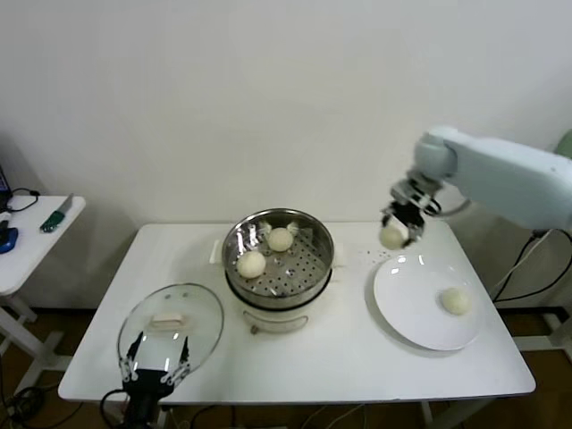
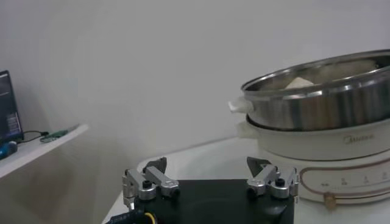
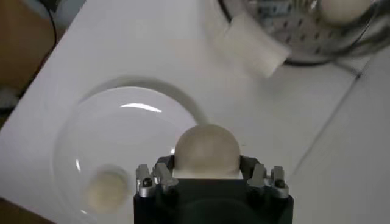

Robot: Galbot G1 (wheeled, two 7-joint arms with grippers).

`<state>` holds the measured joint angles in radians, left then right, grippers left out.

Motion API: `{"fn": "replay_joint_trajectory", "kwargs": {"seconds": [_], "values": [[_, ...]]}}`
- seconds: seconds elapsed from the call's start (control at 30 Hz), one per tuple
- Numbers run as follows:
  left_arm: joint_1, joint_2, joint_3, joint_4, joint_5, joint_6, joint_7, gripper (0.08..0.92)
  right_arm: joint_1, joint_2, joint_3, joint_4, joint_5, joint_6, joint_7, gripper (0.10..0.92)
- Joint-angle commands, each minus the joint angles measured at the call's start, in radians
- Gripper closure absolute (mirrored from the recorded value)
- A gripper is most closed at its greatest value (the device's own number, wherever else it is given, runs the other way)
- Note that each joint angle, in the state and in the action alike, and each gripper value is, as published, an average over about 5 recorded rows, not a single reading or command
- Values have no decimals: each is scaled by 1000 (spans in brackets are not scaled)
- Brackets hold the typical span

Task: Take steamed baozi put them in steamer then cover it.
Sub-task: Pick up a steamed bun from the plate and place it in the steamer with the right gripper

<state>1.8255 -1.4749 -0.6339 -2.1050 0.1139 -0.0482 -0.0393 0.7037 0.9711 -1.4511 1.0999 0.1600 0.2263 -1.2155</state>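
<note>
Baozi (image 1: 393, 235) gripped in right end effector (image 1: 396, 234) above plate (image 1: 402, 304); left end effector (image 1: 157, 365) open.

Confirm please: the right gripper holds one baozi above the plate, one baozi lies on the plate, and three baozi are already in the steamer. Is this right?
Not quite. The steamer holds two baozi, not three, as the head view shows. The rest stands: the right gripper holds one baozi above the plate, and one baozi lies on it.

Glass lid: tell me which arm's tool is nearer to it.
Left. The left tool sits open at the glass lid's near edge; the right tool holds a baozi above the plate, beyond the steamer.
</note>
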Motion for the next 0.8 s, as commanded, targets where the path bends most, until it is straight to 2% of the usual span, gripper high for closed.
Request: {"fn": "replay_joint_trajectory", "kwargs": {"seconds": [0.03,0.47,0.8], "values": [[9,1,-5,-4,-7,4,-9,177,167,254,-1,106,-65,230,-33,330],[24,18,-4,-22,2,17,-10,177,-82,442,128,112,-366,347,-29,321],[18,16,3,-1,3,16,-10,177,-191,478,109,110,-389,347,-31,318]]}}
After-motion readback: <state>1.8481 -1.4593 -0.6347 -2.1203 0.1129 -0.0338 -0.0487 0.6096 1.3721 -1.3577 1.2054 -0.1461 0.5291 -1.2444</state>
